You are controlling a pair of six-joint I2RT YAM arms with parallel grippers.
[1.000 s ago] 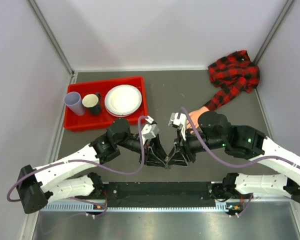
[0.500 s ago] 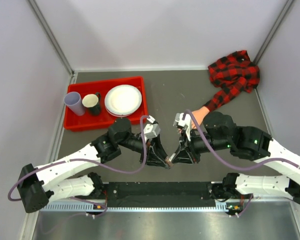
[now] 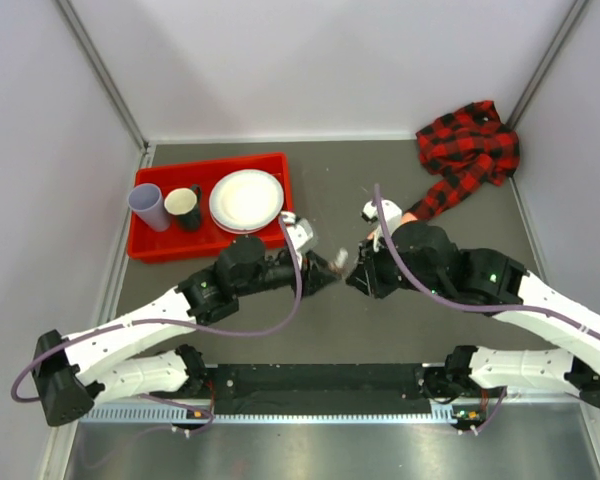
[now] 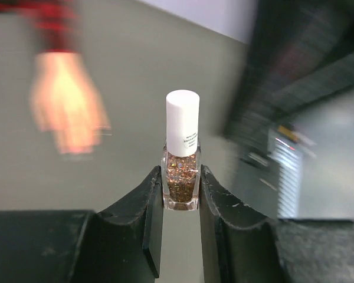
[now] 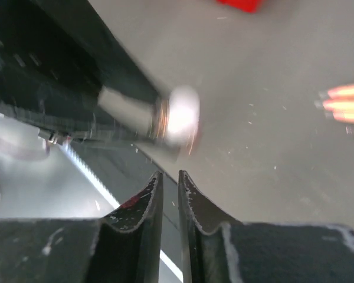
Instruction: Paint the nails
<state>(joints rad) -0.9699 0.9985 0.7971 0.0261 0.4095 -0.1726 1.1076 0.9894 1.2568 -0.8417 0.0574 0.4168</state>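
Observation:
My left gripper [image 3: 328, 266] [image 4: 181, 194] is shut on a small clear polish bottle [image 4: 182, 177] of copper glitter with a white cap [image 4: 182, 121], held upright above the table. The bottle also shows blurred in the right wrist view [image 5: 176, 115]. My right gripper [image 3: 356, 274] [image 5: 170, 177] faces it from just to the right, its jaws empty and shut to a thin slit. The peach mannequin hand [image 4: 68, 106] [image 3: 408, 217] lies beyond, mostly hidden under my right arm in the top view. Its fingertips [image 5: 342, 109] are blurred, so the nails cannot be made out. The plaid sleeve [image 3: 448, 195] runs back to the right.
A red tray [image 3: 156, 247] at the back left holds a lilac cup [image 3: 147, 205], a dark cup [image 3: 183, 205] and a white plate [image 3: 246, 199]. The bunched plaid shirt [image 3: 470, 140] lies in the back right corner. Grey walls close in both sides.
Both grippers have swung away from the near edge toward the table's middle. The left one brought the bottle with it, and the right one came off to its right side.

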